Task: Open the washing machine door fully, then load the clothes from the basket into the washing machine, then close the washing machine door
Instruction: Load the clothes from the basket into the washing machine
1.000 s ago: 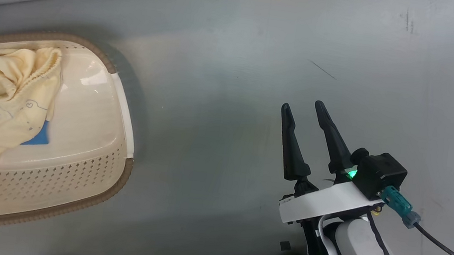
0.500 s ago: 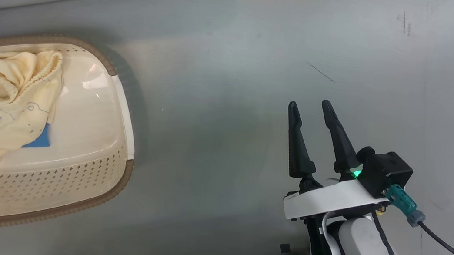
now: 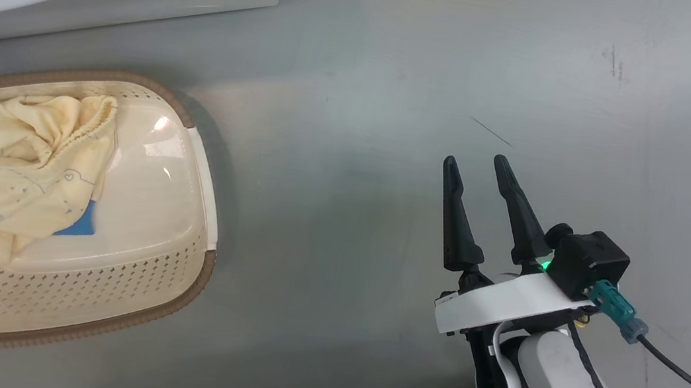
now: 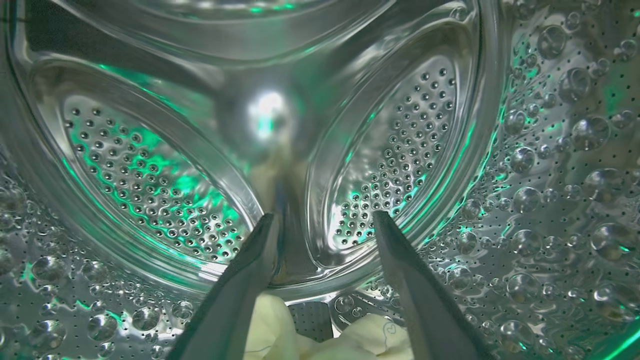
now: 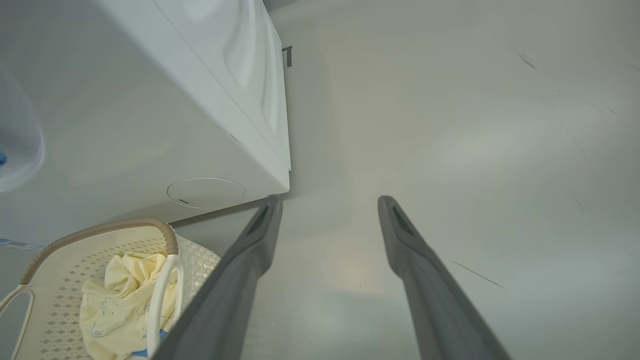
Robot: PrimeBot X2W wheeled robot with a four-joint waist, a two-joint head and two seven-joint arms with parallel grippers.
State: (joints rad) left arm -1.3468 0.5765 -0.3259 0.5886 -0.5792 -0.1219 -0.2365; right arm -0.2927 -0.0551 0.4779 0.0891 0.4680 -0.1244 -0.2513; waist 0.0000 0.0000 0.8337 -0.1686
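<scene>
The pale yellow bear-print garments in the cream perforated plastic basket look soft and light (pinch a raised fold); the left gripper, inside the steel drum, and the right gripper gape empty.

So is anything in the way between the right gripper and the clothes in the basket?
Nothing but the wall of the basket. Bare floor lies between it and the right gripper, and the clothes lie uncovered inside.
</scene>
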